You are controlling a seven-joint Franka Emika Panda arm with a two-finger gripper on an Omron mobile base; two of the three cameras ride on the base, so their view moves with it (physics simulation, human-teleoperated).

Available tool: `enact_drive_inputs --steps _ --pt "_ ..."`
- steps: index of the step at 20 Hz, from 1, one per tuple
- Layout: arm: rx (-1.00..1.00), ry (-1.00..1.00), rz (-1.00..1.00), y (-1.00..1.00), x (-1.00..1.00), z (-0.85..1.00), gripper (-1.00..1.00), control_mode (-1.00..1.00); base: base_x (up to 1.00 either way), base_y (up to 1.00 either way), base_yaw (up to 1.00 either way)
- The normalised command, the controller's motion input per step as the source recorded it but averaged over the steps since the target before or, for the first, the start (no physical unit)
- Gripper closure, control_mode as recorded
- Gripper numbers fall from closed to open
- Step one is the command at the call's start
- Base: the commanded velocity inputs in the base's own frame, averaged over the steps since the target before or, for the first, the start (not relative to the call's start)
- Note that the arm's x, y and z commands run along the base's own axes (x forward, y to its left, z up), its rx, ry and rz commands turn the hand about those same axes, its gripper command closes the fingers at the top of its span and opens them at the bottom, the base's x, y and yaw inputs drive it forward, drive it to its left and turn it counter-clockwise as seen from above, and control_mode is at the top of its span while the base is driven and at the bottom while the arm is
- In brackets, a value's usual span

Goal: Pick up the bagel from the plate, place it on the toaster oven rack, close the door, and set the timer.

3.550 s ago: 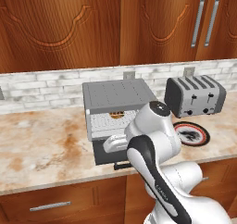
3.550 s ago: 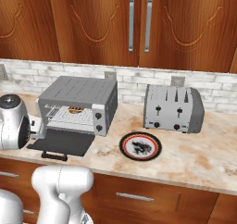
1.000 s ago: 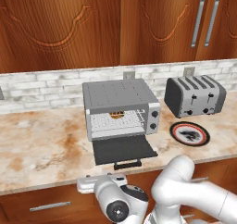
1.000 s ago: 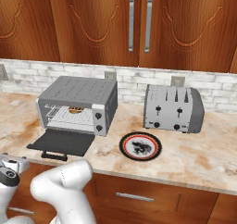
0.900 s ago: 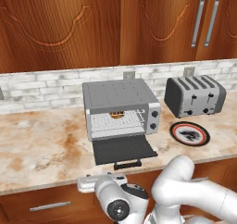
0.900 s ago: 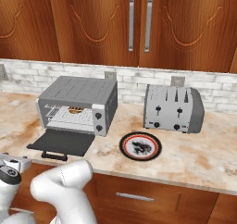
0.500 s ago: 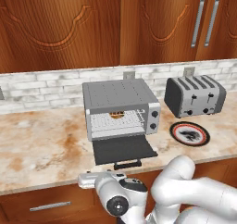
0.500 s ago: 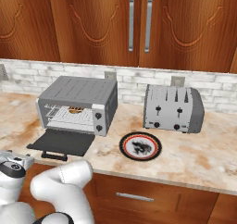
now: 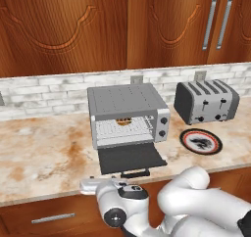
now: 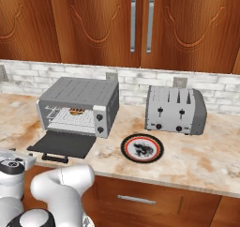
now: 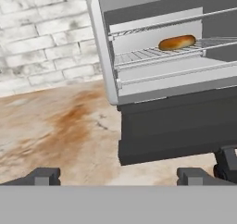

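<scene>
The toaster oven (image 9: 128, 113) stands on the marbled table (image 9: 44, 148), backed against the white brick wall (image 9: 39, 89), and serves as the landmark here. Its door (image 9: 130, 158) hangs dropped open, lying flat out in front of the cavity toward the table's near edge, with the black bar handle (image 9: 135, 174) at its front lip. Inside the cavity the toaster oven rack (image 11: 157, 52) spans the full width, and the bagel (image 11: 177, 42) lies on it, toward the back and roughly in the middle of the bars. In the hand view it shows as a golden-brown loaf shape resting on the wires; in both base views it is a small brown spot behind the rack's front bar.

To the right of the oven, on the table and apart from it, lies the plate (image 9: 201, 141) with its red rim and dark-patterned white centre; nothing rests on it. Behind the plate, near the wall, stands a grey four-slot toaster (image 9: 206, 101). Wooden cupboards (image 9: 98, 25) hang above the oven.

The pincer (image 11: 119, 176) sits low, in front of the open door and a little left of it, above table height, looking forward and slightly down into the cavity. Its two dark fingertips (image 11: 42, 176) stand far apart, wide, with nothing between them and touching nothing. The white arm (image 9: 196, 201) curls below the table's front edge, in front of the oven.
</scene>
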Motion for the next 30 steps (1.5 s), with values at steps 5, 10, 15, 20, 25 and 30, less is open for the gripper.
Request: enact_drive_inputs --steps 5,10,15,20,25,30 --pt "0.0 0.0 -0.03 0.0 0.27 0.0 -1.0 -1.0 0.0 0.0 0.0" --pt "-0.03 0.0 0.0 0.08 0.05 -0.17 -1.0 -1.0 0.0 0.0 0.0" --pt "-0.07 0.0 0.0 0.05 0.0 -0.41 -1.0 -1.0 0.0 0.0 0.0" --pt "-0.01 -0.02 -0.02 0.0 0.13 -0.21 -1.0 -1.0 0.0 0.0 0.0" --pt "0.0 -0.05 -0.07 0.0 0.28 -0.18 -1.0 -1.0 0.0 0.0 0.0" --pt "0.0 0.0 -0.11 0.0 0.24 -0.16 -1.0 -1.0 0.0 0.0 0.0"
